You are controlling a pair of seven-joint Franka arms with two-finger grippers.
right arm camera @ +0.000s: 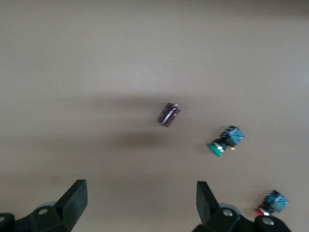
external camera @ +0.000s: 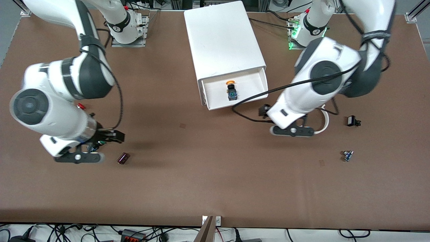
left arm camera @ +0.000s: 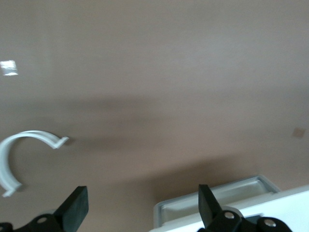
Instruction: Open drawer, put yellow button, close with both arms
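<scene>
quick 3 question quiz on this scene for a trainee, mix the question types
1. True or false: the yellow button lies in the open drawer.
2. Which is shut on something: A left gripper, B right gripper, C neither?
3. Fill in: the button beside the dark cylinder in the right wrist view has a ____ cap.

Key: 1 true; 2 C, both open and empty; 3 green, the green button.

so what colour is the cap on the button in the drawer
Yellow-orange, on the button in the open drawer; front view shows it best.
</scene>
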